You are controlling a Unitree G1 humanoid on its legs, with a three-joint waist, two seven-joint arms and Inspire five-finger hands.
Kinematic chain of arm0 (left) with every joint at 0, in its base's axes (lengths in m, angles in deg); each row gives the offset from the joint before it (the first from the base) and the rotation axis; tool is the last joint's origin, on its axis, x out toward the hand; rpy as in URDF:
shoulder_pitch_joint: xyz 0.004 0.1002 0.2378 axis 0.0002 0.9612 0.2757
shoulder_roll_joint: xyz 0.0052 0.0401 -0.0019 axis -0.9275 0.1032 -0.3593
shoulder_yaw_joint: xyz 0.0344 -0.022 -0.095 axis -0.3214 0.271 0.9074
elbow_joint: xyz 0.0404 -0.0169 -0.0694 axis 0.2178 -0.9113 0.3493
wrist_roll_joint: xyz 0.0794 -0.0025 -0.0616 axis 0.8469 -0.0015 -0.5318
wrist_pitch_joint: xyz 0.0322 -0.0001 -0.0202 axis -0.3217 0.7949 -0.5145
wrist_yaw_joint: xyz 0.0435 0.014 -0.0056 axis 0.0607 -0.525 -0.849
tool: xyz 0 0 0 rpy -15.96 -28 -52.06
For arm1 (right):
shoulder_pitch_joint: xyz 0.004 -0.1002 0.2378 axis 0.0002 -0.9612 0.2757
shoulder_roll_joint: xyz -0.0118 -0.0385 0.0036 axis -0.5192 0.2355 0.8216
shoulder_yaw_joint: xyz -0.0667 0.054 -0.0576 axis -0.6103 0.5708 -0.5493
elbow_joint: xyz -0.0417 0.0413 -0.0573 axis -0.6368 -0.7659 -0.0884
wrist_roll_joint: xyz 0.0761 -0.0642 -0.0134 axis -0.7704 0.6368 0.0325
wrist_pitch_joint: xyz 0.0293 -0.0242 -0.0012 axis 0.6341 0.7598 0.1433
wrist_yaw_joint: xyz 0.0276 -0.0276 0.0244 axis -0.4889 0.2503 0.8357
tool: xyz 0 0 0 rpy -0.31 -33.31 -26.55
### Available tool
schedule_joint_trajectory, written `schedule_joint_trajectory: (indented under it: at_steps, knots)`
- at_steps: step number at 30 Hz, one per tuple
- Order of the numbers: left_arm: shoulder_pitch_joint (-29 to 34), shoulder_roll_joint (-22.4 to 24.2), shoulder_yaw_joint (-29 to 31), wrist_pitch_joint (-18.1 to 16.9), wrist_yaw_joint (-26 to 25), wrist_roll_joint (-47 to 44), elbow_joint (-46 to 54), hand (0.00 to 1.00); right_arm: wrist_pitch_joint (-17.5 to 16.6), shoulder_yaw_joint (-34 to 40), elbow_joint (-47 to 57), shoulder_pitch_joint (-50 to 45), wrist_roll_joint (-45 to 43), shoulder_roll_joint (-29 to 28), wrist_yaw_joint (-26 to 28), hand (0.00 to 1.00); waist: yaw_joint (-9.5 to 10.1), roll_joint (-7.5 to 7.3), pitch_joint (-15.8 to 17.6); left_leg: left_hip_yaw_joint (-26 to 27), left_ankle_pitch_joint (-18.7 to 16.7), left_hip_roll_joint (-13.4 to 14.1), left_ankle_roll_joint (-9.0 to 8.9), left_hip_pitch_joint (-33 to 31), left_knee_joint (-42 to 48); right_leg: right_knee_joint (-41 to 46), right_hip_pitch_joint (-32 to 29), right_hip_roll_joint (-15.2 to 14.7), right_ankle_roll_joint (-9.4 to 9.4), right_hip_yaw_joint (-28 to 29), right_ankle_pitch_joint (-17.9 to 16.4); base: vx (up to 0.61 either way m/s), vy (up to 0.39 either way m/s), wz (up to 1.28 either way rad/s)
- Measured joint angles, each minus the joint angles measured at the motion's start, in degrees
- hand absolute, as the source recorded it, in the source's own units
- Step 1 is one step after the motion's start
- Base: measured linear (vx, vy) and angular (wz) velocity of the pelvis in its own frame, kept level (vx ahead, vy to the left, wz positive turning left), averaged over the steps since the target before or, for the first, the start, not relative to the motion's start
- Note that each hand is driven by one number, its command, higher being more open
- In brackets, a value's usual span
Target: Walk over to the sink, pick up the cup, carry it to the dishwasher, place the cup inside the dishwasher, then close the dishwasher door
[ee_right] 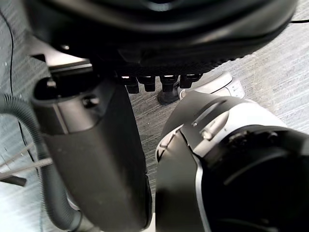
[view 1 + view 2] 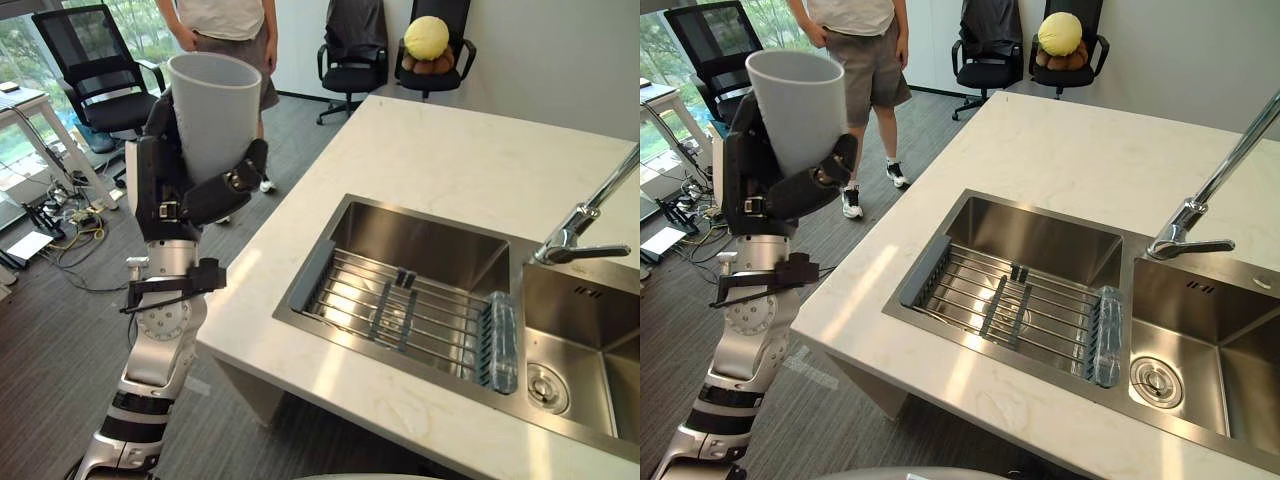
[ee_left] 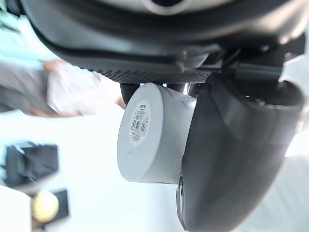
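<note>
Grey cup upright in the left hand, mouth up, off the counter's edge.

Left hand (image 2: 185,195) is curled round the lower part of the cup (image 2: 213,105): thumb (image 2: 235,183) across the near side, fingers (image 2: 160,125) behind it, rim well above the hand. Long axis is near vertical. The wide mouth points up and the narrow base points down toward the wrist, with a barcode sticker (image 3: 137,123) on its underside. White counter (image 2: 430,150) and sink (image 2: 420,240) lie to the hand's right, the sink well apart. A person (image 2: 225,20) stands beyond the hand. Right hand (image 1: 96,159) hangs over carpet floor (image 1: 270,63); how far it is spread cannot be told.
</note>
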Motion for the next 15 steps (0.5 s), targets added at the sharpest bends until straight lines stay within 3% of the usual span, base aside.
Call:
schedule_joint_trajectory:
  at_steps: [2,7,9,11,12,14,15]
  knots:
    - [3.1,0.6,5.5,1.0,-1.5,-0.1,-1.0,0.00,0.5,-0.1,0.0,0.4,1.0,0.0,0.0,1.00,0.50,0.11,0.0,-0.7,-1.1,0.5,-0.09,-1.2,2.4,0.6,0.0,0.2,-0.05,-0.6,-0.7,0.03,-0.025,0.16]
    - [8.7,3.2,19.7,1.1,-5.9,-4.0,-3.8,0.00,1.1,-0.7,-0.2,1.1,5.0,0.4,0.0,1.00,4.02,0.48,0.2,-4.3,-3.8,1.4,0.21,-5.1,8.9,4.3,0.1,0.0,-0.15,-3.8,-4.4,0.02,-0.020,0.34]
    - [11.1,3.3,22.4,1.0,-6.1,-3.9,-4.8,0.00,-0.2,-1.6,-0.2,0.4,6.2,-0.1,0.6,1.00,5.43,0.75,0.3,-4.6,-4.2,1.7,0.66,-6.8,11.4,5.5,0.3,-0.2,-0.34,-5.2,-5.7,0.00,-0.017,0.51]
    - [14.1,3.5,24.8,1.0,-6.1,-3.9,-5.3,0.00,-1.3,-1.6,0.1,-0.2,6.1,-0.4,0.6,1.00,5.53,1.04,0.3,-4.3,-4.0,1.7,1.05,-7.7,12.0,6.3,0.6,-0.3,-0.25,-6.9,-6.6,-0.05,-0.022,0.54]
    - [14.9,3.8,25.2,1.1,-6.0,-3.7,-5.4,0.00,-1.4,-1.4,0.3,-0.5,6.0,-0.4,0.5,1.00,5.52,1.23,0.3,-3.7,-3.3,1.5,1.97,-7.9,11.3,6.7,0.9,-0.5,0.00,-8.0,-7.1,-0.11,-0.002,0.71]
    - [15.4,4.3,25.2,1.0,-4.9,-2.8,-5.4,0.00,-1.3,-0.3,0.3,-0.8,6.1,-0.2,0.8,1.00,5.33,1.30,0.3,-1.2,-2.5,0.2,7.07,-7.6,7.8,7.4,1.2,-1.6,0.22,-9.7,-7.5,-0.15,0.021,0.84]
    - [15.8,4.2,25.3,1.0,-4.3,-2.7,-5.5,0.00,-1.2,0.1,0.4,-1.0,6.1,-0.1,1.1,1.00,4.90,1.39,0.2,6.4,-3.3,1.1,9.52,-7.1,6.1,7.2,1.2,-2.4,0.24,-10.8,-7.5,-0.12,0.044,1.25]
